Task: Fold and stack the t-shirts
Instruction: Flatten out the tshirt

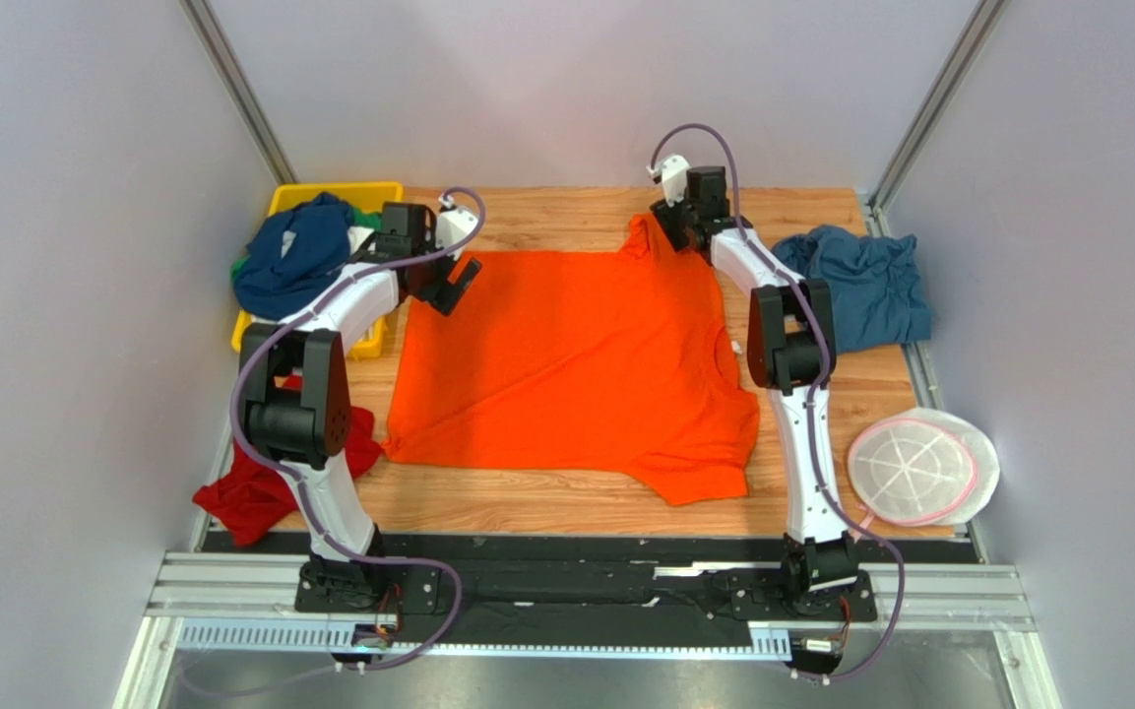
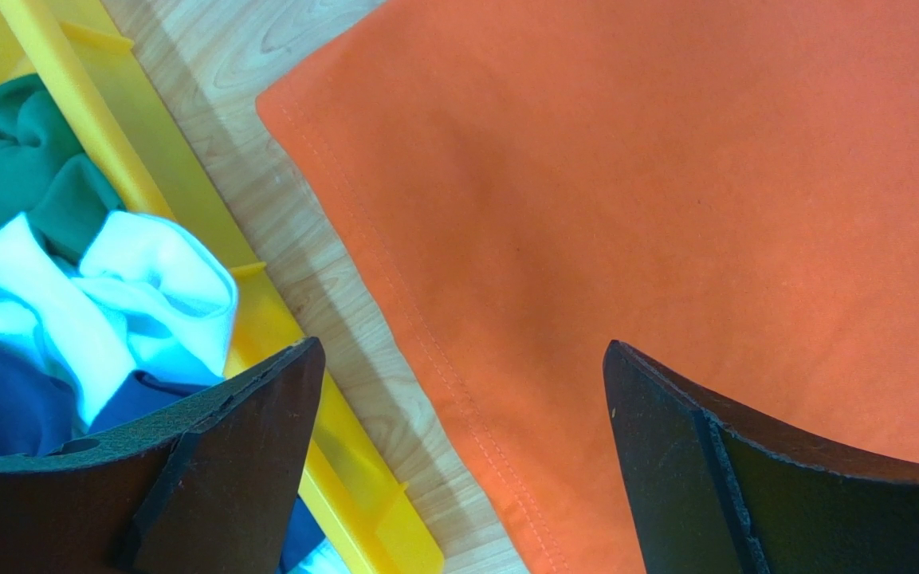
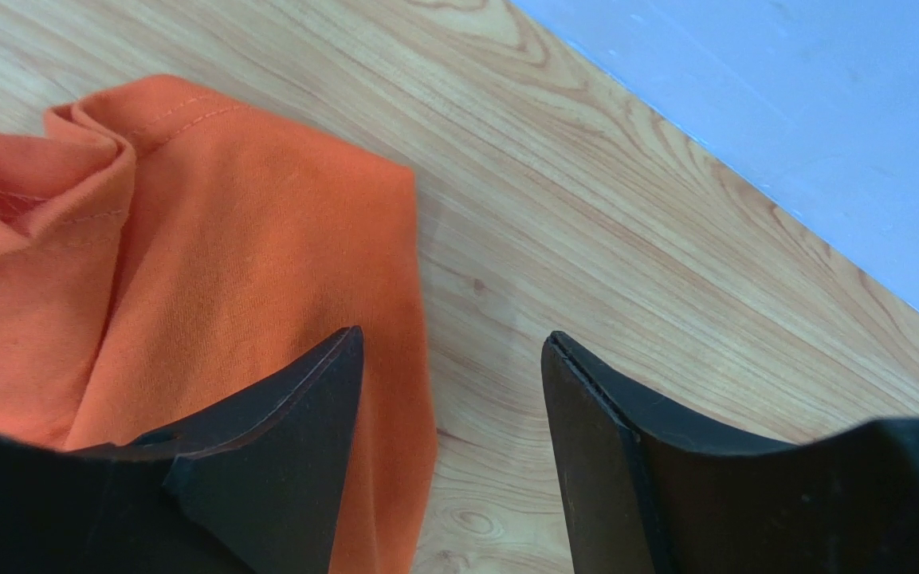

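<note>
The orange t-shirt (image 1: 558, 355) lies spread flat on the surface (image 1: 529, 502): light, limp cloth that will likely sag, so pinch it at its far corners. Your left gripper (image 2: 458, 359) and right gripper (image 3: 452, 341) hover there, both jaws released, holding nothing.

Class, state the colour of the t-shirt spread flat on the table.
Bright orange t-shirt; the top external view shows it best.

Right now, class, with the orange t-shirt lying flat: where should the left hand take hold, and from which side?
Probably the far hem corner of the orange t-shirt, to be pinched from above by the left hand. It lies flat and free beside the yellow tray, with the open hand over its edge.
</note>
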You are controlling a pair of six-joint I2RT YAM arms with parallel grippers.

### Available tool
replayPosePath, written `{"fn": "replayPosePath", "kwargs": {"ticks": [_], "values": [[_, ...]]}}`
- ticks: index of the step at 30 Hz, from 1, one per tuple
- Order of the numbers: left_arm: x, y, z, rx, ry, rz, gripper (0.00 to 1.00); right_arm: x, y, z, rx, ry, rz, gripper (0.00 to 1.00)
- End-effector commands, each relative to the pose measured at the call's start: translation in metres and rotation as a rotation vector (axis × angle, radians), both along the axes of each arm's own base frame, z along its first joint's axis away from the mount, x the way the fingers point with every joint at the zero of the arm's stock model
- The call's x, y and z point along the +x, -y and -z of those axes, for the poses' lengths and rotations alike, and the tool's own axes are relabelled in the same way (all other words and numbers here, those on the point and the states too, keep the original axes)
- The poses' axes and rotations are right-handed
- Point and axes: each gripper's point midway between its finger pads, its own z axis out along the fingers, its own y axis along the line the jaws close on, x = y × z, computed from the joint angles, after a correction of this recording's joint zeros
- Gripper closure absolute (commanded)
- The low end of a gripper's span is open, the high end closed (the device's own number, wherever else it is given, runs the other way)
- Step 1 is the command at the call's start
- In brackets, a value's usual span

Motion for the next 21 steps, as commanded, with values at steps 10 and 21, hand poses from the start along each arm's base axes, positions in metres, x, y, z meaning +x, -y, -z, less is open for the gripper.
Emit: {"fn": "replayPosePath", "kwargs": {"ticks": [10, 21], "values": [[-0.002, -0.003, -0.011, 0.033, 0.031, 0.008, 0.06, 0.015, 0.022, -0.008, -0.141, 0.087, -0.01, 0.39], [-0.006, -0.007, -0.003, 0.058, 0.011, 0.011, 0.07, 0.002, 0.064, 0.013, -0.216, 0.038, 0.051, 0.39]]}}
